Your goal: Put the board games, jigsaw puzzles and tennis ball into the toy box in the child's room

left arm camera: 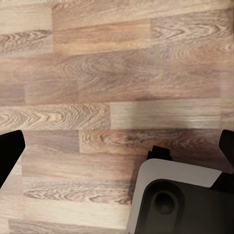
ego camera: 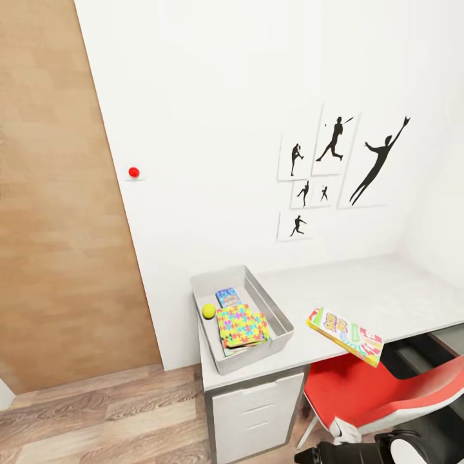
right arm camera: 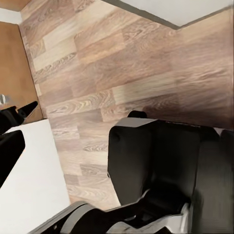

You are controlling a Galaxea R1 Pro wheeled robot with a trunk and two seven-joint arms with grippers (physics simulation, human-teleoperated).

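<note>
That last board game (ego camera: 345,336) overhangs the table (ego camera: 386,290) edge — a clumsy nudge drops it; both grippers' openness I can't tell.

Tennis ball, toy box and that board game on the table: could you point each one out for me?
tennis ball (ego camera: 208,311), head view, middle of the ball
toy box (ego camera: 278,316), head view, its right rim
board game (ego camera: 345,334), head view, centre of its printed lid
</note>
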